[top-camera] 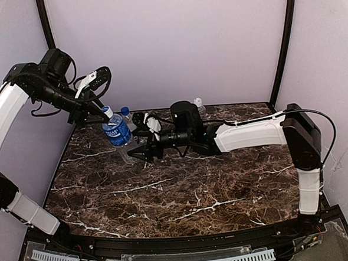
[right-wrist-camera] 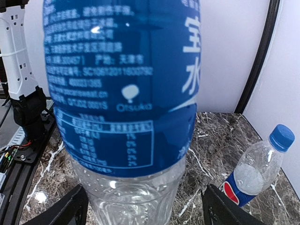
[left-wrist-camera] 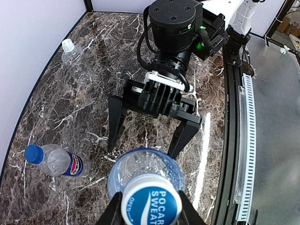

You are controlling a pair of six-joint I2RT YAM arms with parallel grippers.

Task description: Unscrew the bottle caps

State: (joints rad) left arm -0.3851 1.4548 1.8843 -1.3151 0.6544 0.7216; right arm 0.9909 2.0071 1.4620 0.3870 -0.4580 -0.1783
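The bottle with the blue water label (top-camera: 118, 134) hangs tilted at the back left of the table. My left gripper (top-camera: 104, 113) is shut on its pale blue-and-white cap (left-wrist-camera: 151, 205), with fingers (left-wrist-camera: 114, 212) on both sides of it. My right gripper (top-camera: 138, 138) is open, and its black fingers (right-wrist-camera: 70, 208) straddle the clear lower part of this bottle (right-wrist-camera: 124, 93) with a gap on one side. The Pepsi bottle (left-wrist-camera: 61, 163) with a dark blue cap (left-wrist-camera: 33, 153) stands nearby. The unlabelled bottle (left-wrist-camera: 76, 63) has a white cap (left-wrist-camera: 68, 45).
The dark marble table (top-camera: 183, 189) is ringed by pale walls with black corner posts (top-camera: 281, 41). The Pepsi bottle (right-wrist-camera: 255, 174) is just behind the right gripper. The unlabelled bottle (top-camera: 199, 104) stands at the back behind the right wrist.
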